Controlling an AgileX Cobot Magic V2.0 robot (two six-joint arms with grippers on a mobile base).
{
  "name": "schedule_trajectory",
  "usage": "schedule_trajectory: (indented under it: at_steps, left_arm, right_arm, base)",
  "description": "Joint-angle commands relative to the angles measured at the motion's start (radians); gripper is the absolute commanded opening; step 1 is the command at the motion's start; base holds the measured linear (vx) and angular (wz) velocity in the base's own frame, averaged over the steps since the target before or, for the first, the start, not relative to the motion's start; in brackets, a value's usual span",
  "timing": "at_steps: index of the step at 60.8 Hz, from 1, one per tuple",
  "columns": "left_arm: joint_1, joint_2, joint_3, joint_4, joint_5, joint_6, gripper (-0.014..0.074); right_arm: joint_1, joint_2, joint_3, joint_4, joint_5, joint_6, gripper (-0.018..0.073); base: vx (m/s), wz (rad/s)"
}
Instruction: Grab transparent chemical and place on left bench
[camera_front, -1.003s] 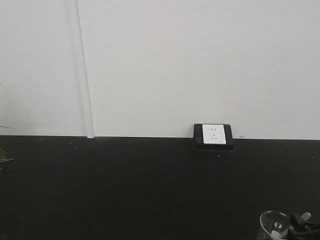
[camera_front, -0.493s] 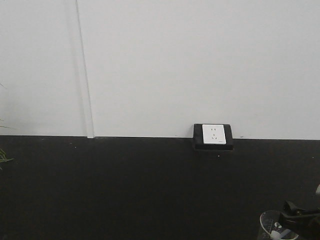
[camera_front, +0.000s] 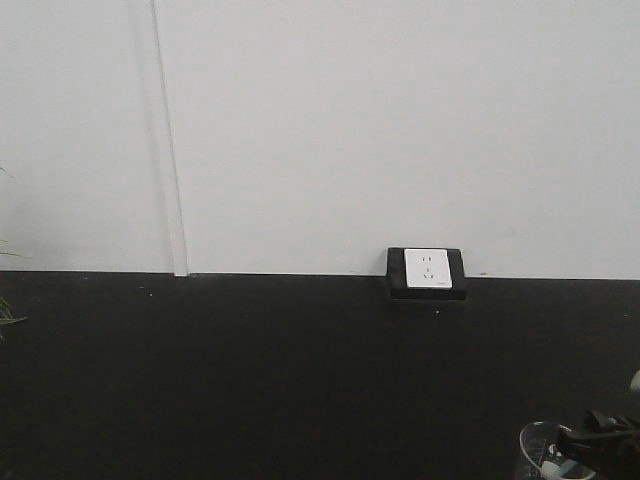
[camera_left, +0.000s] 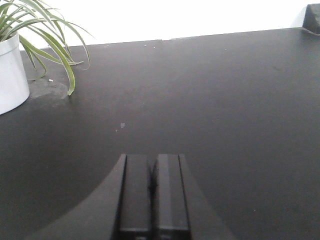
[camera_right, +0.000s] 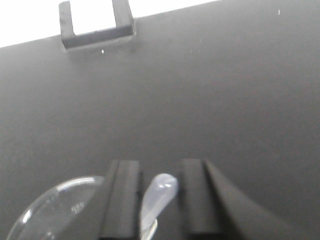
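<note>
The transparent chemical is a translucent tube standing in a clear glass beaker (camera_front: 543, 450) on the black left bench (camera_front: 250, 380) at the bottom right of the front view. In the right wrist view the beaker's rim (camera_right: 50, 202) lies just left of my right gripper (camera_right: 160, 167). That gripper's jaws are apart. The tube's rounded end (camera_right: 159, 197) stands between them, against the left finger (camera_right: 122, 200) with a gap to the right one. In the front view the right gripper (camera_front: 603, 438) sits beside the beaker's right side. My left gripper (camera_left: 152, 159) is shut and empty, low over the bench (camera_left: 225, 90).
A white socket in a black box (camera_front: 427, 272) stands against the white wall at the back of the bench, and shows in the right wrist view (camera_right: 95, 25). A white pot with a green plant (camera_left: 12, 75) stands at the far left.
In the front view my right gripper has stayed at the beaker's rim and dropped lower. The beaker has stayed in place.
</note>
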Motion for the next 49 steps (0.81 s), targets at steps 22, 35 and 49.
schedule_trajectory:
  at_steps: [22, 35, 49]
  left_arm:
    - [-0.002, -0.019, 0.016, -0.001, -0.078, -0.008, -0.0003]
    - [-0.002, -0.019, 0.016, -0.001, -0.078, -0.008, -0.0003]
    - [-0.002, -0.019, 0.016, -0.001, -0.078, -0.008, -0.0003]
  right_arm:
    - [-0.006, -0.251, -0.028, -0.133, -0.071, -0.019, -0.0008]
    - [0.011, -0.567, -0.014, -0.304, 0.229, 0.007, -0.0007]
    - [0.095, -0.91, 0.122, -0.348, 0.369, -0.002, -0.0007]
  base:
    - [0.0, 0.0]
    - [0.0, 0.0]
    - [0.0, 0.0]
